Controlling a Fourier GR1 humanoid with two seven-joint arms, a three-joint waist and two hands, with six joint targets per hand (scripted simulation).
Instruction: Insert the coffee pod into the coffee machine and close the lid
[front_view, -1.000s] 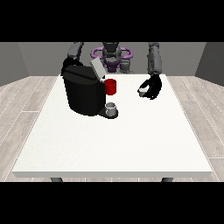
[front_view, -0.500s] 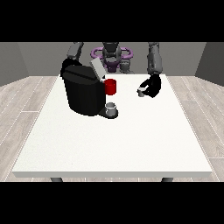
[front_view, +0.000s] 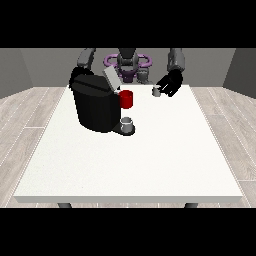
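Got the small grey coffee pod (front_view: 156, 91) pinched in my black hand at the view's right (front_view: 169, 85), lifted off the white table (front_view: 130, 165). Trick now is carrying it level to the black boxy coffee machine (front_view: 95, 102) (lid's up already) and dropping it in squarely.

Hard to tell whether the fingers of the hand at the view's right (front_view: 169, 86) actually close on the small grey coffee pod (front_view: 156, 91) or merely touch it. Hidden almost wholly behind the black coffee machine (front_view: 95, 106): the hand at the view's left, fingers unseen. Too small to read: the inside of the pod slot under the raised lid (front_view: 111, 79).
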